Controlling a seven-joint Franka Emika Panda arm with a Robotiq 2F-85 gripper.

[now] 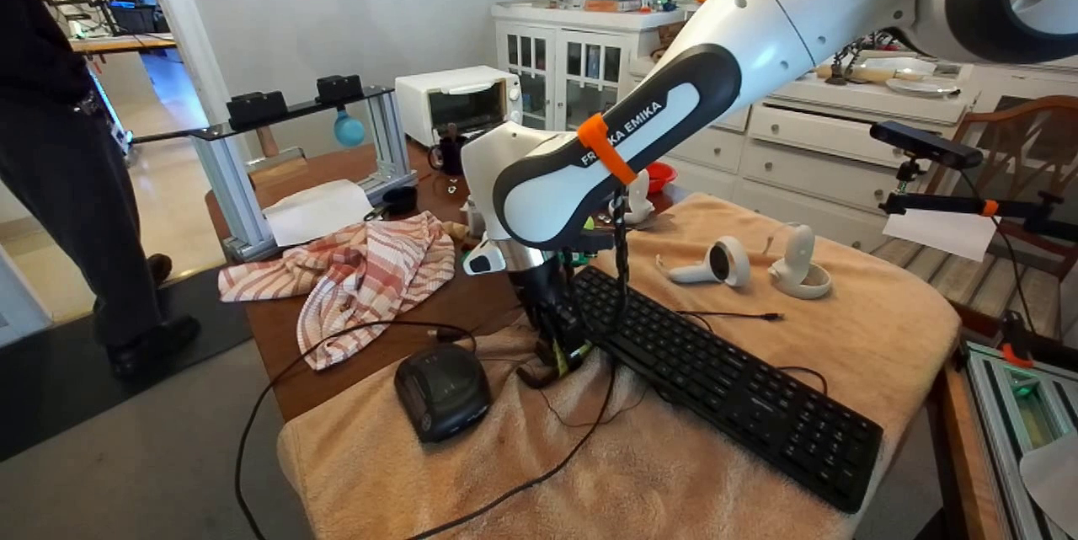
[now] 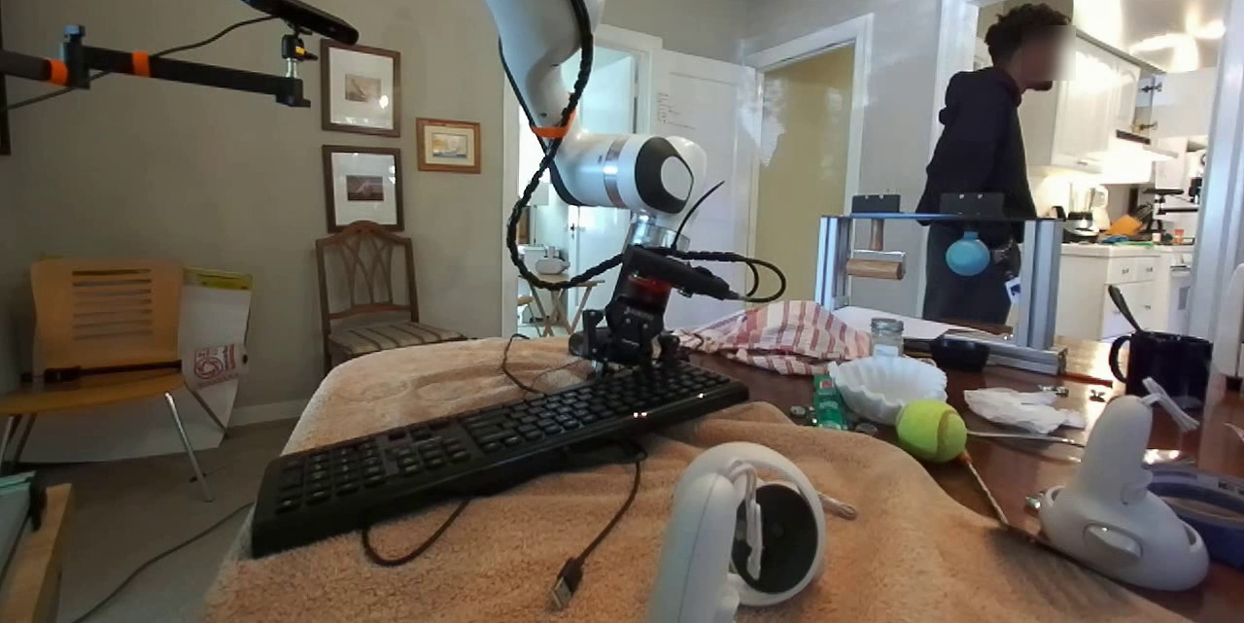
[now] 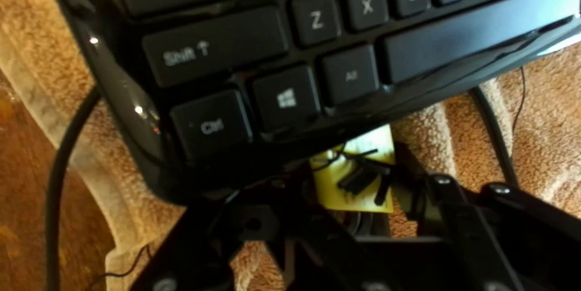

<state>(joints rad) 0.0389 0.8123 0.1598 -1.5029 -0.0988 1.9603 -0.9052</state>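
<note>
1. While the black two-fingered hand point(image 3: 356, 172) is held low beside the long black plastic keyboard point(image 1: 733, 384), its fingers are set apart, and a small flat yellow piece point(image 3: 329, 184) crossed by black strips point(image 3: 356, 181) is seen between them; whether it is gripped cannot be told
2. The piece is found just beside the keyboard's front edge, over a peach plush towel point(image 1: 674, 473)
3. A rounded black plastic device point(image 1: 442, 392) is placed near the hand

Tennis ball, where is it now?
In an exterior view, the tennis ball is right of the keyboard, at the lower right of the white ruffled bowl.
</note>
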